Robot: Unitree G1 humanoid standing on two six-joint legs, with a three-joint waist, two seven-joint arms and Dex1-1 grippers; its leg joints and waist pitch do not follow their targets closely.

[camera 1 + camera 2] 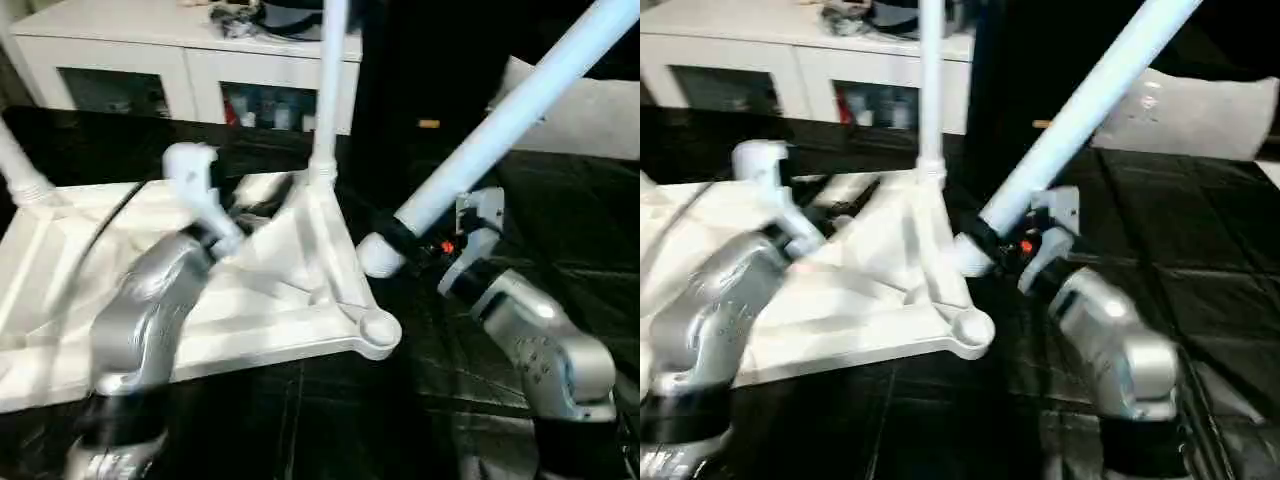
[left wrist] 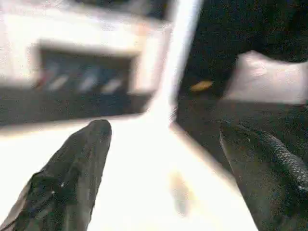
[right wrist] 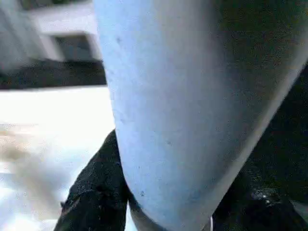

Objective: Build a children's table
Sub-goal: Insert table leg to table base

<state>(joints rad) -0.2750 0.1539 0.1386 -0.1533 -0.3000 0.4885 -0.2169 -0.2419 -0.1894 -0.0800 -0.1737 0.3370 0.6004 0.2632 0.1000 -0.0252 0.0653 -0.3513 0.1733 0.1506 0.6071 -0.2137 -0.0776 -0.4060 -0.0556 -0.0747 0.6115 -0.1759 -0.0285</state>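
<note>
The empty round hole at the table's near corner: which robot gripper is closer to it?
Right. The right gripper, clamping a leg, hangs just beside the empty socket. The left gripper is over the table top, farther back.

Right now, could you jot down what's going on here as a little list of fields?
table top: white table top lying underside up on a dark surface
fitted legs: one leg upright in a far corner socket, another at the left edge
empty socket: near corner socket has no leg
right gripper: right gripper closed on a slanted loose leg near its thick end
left gripper: left gripper open above the top, holding nothing
background: white cabinet
</note>
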